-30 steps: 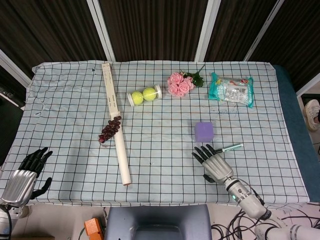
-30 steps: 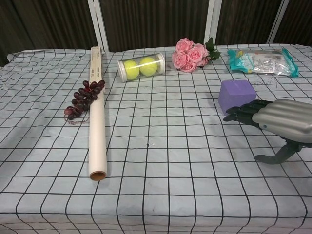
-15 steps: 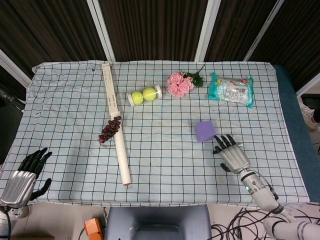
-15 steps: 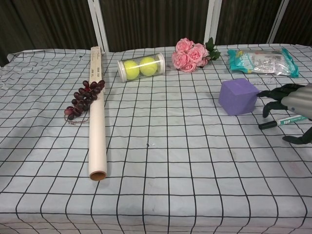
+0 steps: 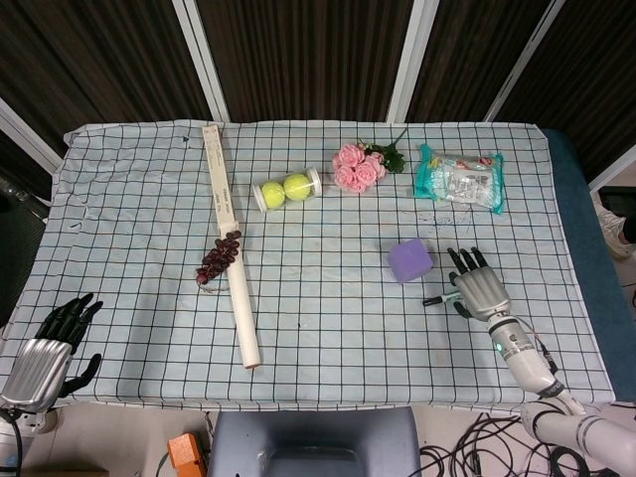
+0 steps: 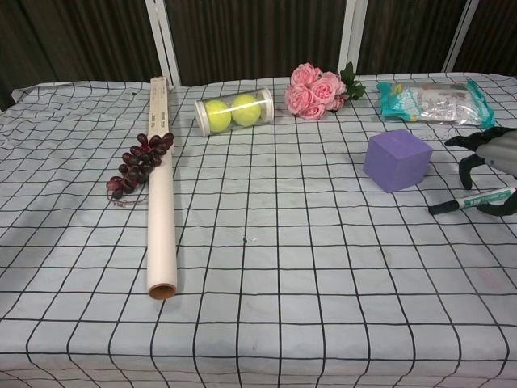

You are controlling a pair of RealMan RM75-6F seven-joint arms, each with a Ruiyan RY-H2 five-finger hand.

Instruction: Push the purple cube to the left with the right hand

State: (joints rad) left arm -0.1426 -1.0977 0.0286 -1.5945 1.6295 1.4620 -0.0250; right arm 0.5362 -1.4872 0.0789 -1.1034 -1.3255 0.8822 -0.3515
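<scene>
The purple cube [image 5: 409,261] [image 6: 396,161] sits on the checked cloth right of centre, turned slightly askew to the grid. My right hand [image 5: 477,291] [image 6: 487,153] lies to the cube's right with a small gap between them. It is open, fingers spread and pointing away from me, and it holds nothing. The chest view cuts it off at the right edge. My left hand [image 5: 45,348] rests off the table's front left corner, open and empty.
A black-capped marker [image 6: 472,200] lies just under the right hand. Left of the cube are a long cream roll [image 5: 231,248] with dark grapes [image 5: 219,256] on it. At the back are a tube of tennis balls [image 5: 286,189], pink roses [image 5: 358,167] and a snack packet [image 5: 459,179].
My right hand has swung from in front of the cube round to its right side and further back. The cube has turned a little. The left hand has stayed still.
</scene>
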